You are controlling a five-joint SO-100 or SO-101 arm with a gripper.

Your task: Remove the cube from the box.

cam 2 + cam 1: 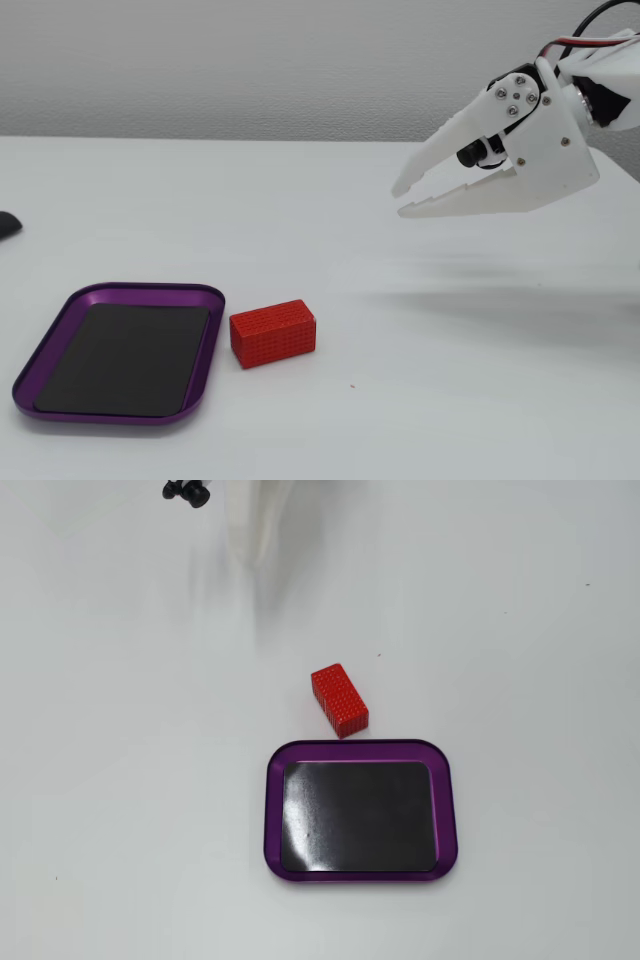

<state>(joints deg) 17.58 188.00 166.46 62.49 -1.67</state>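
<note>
In a fixed view from above, the cube (339, 700) lies on the white desk (120, 780) just beside the box (358, 751), outside its purple rim; the box holds nothing; any sweep low over the desk could nudge the cube back against that rim. In a fixed view from the side, the jaws (402, 199) hang slightly parted and empty, well apart from the cube (272, 333); little risk remains.

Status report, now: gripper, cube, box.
Gripper open, empty, raised off the table, well clear. Red cube on the table, just outside the purple box. Box empty. Nothing in the way.
</note>
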